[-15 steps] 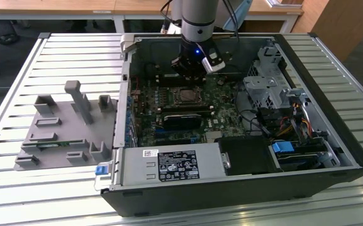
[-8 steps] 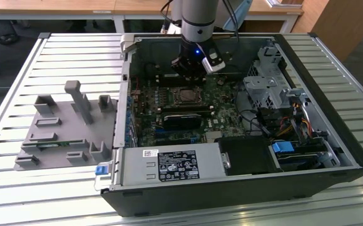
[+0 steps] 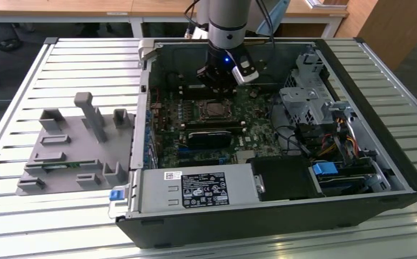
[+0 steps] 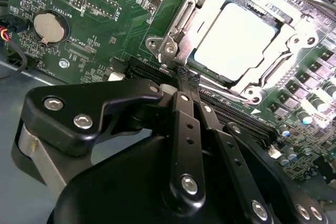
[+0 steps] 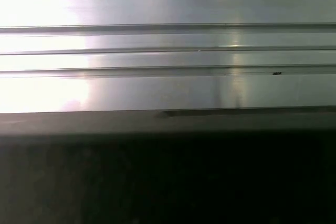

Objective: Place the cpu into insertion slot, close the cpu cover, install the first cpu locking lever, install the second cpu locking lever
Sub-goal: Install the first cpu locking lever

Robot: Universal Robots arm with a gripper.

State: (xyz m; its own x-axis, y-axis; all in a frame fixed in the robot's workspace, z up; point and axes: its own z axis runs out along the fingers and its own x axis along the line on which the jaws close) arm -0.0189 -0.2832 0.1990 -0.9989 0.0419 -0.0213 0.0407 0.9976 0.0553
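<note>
Slatted silvery aluminium tabletop (image 3: 21,81), ribs running 9 to 3 o'clock in the exterior view. Open black metal computer case (image 3: 281,224) lies on it, centre to 3 o'clock. Grey plastic fixture plate with upright posts (image 3: 72,156) at 9 o'clock, just beside the case.

An open case (image 3: 266,229) lies on the worktop (image 3: 86,59), with a fixture (image 3: 72,145) beside it on the exterior view's left. Inside the case, the board (image 3: 255,135) lies on the floor, the power supply (image 3: 194,190) sits along the near edge, and the drive cage (image 3: 305,105) stands at the exterior view's right. The cpu (image 4: 233,40) lies under the cover (image 4: 210,11) near the board's middle, and the pincer (image 4: 184,77) hangs over the board just behind it, its tips close to a corner of the cover.
</note>
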